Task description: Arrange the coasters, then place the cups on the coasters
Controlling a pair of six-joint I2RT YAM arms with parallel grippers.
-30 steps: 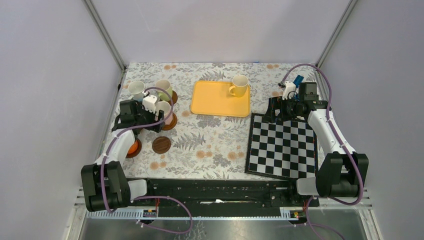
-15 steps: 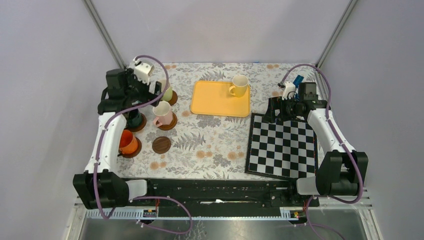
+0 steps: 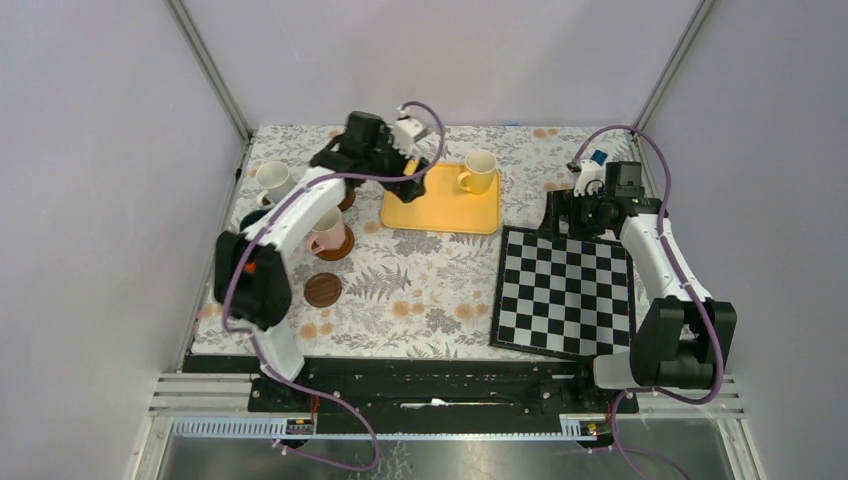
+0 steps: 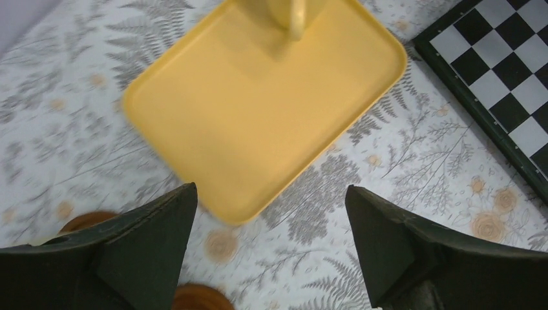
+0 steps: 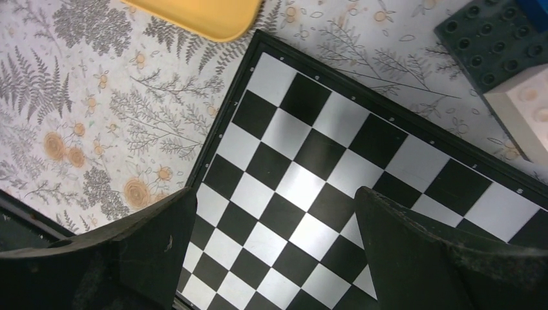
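Note:
My left gripper [image 3: 407,187] hangs open and empty over the near left corner of the yellow tray [image 3: 430,205]. A yellow cup [image 3: 480,170] stands on the tray's far right corner; in the left wrist view its handle [image 4: 295,16] and lower body show beyond my left gripper [image 4: 271,194]. A pink cup [image 3: 324,233] sits on a coaster [image 3: 341,247]. A white cup [image 3: 272,180] stands at the far left. One bare dark coaster [image 3: 323,289] lies nearer. Two more coasters [image 4: 84,221] [image 4: 200,299] peek in by the fingers. My right gripper [image 5: 274,194] is open above the chequered board [image 5: 304,168].
The chequered board [image 3: 565,290] covers the near right part of the floral cloth. A dark studded block [image 5: 497,39] and a white block [image 5: 525,110] lie beyond its far edge. My left arm [image 3: 250,280] covers part of the cup cluster at the left.
My left arm has swung from the cups at the left edge to the far middle, over the yellow tray, its gripper opening wide on the way. The right arm has barely shifted.

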